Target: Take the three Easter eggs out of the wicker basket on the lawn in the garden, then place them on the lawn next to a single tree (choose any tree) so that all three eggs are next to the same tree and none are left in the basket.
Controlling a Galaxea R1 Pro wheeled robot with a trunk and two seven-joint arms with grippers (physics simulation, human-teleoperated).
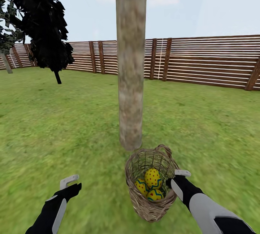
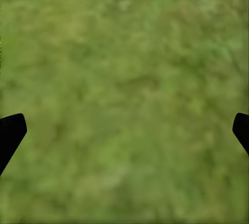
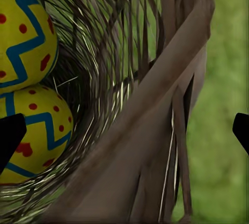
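**Op:** Easter eggs (image 1: 152, 178), all three, were still in the wicker basket (image 1: 151, 205), which sat tilted just in front of the tree (image 1: 130, 82) trunk. Right gripper (image 1: 176, 178) was at the basket's rim; in the wrist view the rim ran between the two finger tips, but I couldn't tell whether they were pinching it. Left gripper (image 1: 70, 182) hung over bare lawn (image 2: 124, 79) with fingers spread, holding nothing.

**Eng:** Risks?

**Op:** Main one, in my view: the basket was leaning, and any shove on the rim could have tipped it and sent the eggs rolling. They looked smooth, hard and rounded, so I expected a pinch off-centre to squirt one out. They were stacked close together too, so fingers going for one could have knocked its neighbours.

**Eng:** Basket itself?

**Op:** Brown woven twigs, open weave, tapering to the base, loop handle at the rim. Loose strands stuck up around the edge, a snag hazard for a finger. Lawn was flat green grass with yellowish patches. Trunk was straight, pale and mottled.
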